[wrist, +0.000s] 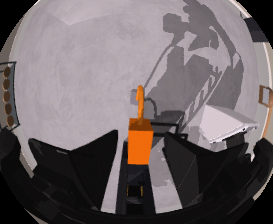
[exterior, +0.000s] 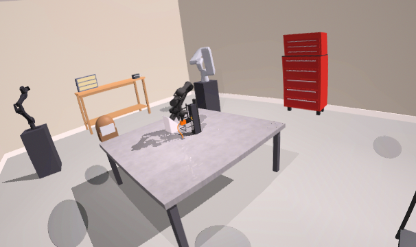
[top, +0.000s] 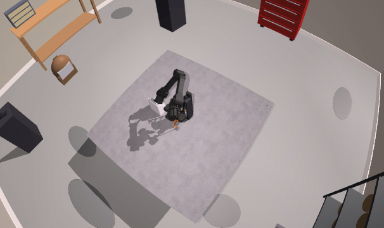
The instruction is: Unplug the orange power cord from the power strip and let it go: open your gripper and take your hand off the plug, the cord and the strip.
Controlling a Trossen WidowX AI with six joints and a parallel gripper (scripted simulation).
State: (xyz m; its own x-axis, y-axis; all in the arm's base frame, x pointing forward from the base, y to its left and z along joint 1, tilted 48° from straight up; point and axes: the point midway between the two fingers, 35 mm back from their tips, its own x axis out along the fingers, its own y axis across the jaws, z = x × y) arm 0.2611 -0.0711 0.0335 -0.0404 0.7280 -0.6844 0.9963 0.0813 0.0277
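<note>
The black power strip (top: 189, 107) (exterior: 195, 120) stands upright on the table. The orange plug (exterior: 182, 122) (wrist: 140, 147) is beside its face; whether it sits in a socket is hidden. Its orange cord (top: 174, 124) (exterior: 179, 132) (wrist: 141, 102) curves down to the table. My gripper (wrist: 141, 135) reaches to the plug from above. In the wrist view its fingers are open on either side of the plug, with gaps showing both left and right. In the top and exterior views the arm hides the fingertips.
A white angled block (top: 157, 107) (exterior: 170, 125) (wrist: 226, 123) stands close to the arm and the strip. Thin black bars show beside the plug in the wrist view (wrist: 169, 128). The grey table (top: 211, 142) (exterior: 208, 151) lies under everything.
</note>
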